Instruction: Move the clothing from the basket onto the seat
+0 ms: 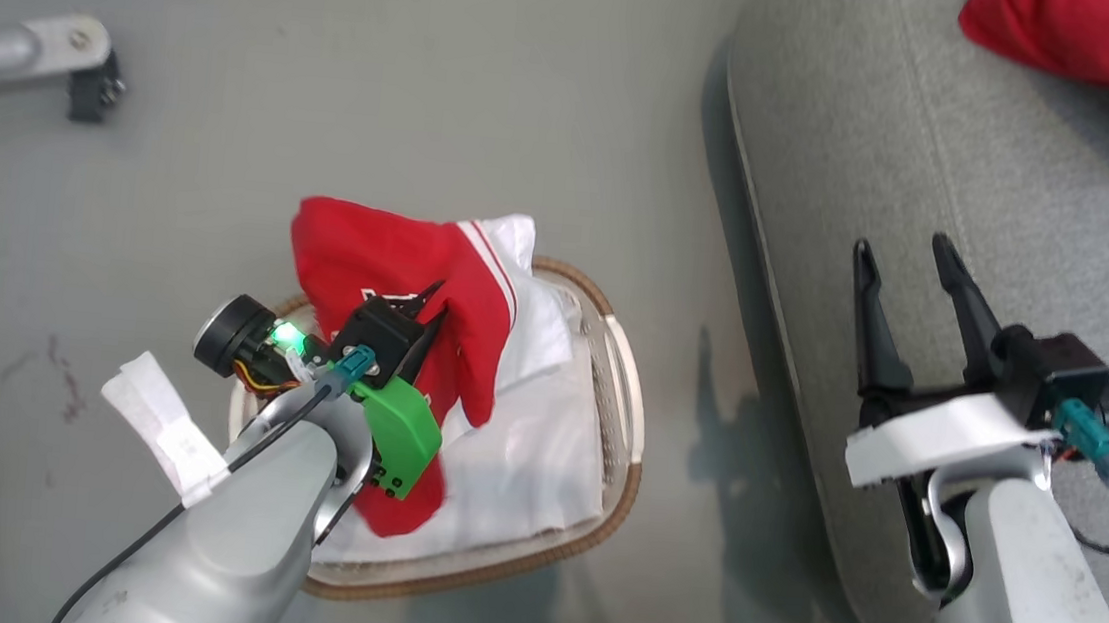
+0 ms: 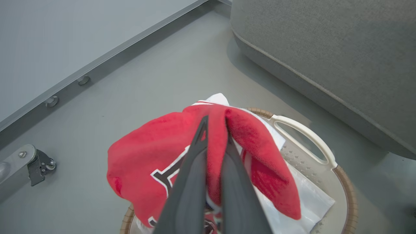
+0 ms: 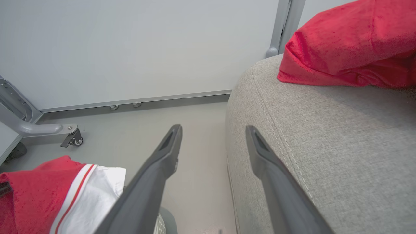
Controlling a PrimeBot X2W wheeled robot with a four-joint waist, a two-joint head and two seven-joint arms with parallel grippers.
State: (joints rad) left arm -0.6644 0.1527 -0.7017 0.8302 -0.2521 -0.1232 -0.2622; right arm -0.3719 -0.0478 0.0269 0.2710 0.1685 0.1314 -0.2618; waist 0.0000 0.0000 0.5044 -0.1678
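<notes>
The basket is standing on the floor, just beside the rounded edge of the seat. It is holding a white liner, crumpled, and 1 red jersey. The jersey is bunching up over the side of the basket that is far from the seat, and part of it is hanging past the rim there. Its lower end is lying on the liner.

The left pincer is clenching a fold of this jersey between its 2 fingers, and the red cloth is draping down on both sides of them. The right pincer is hovering over the edge of the seat with its fingers spread wide and nothing between them.

Between basket and seat a narrow strip of floor is showing. The white handle of the basket is facing the seat. On the other side a grey leg with a small caster is standing well apart from the basket. Behind the floor a pale wall is rising.

The jersey is looking soft and bright red, with a white band edged by thin red stripes and black-and-white lettering that I cannot read. The other jersey is lying on the seat, close to its edge, and much grey cushion is lying bare before it.
</notes>
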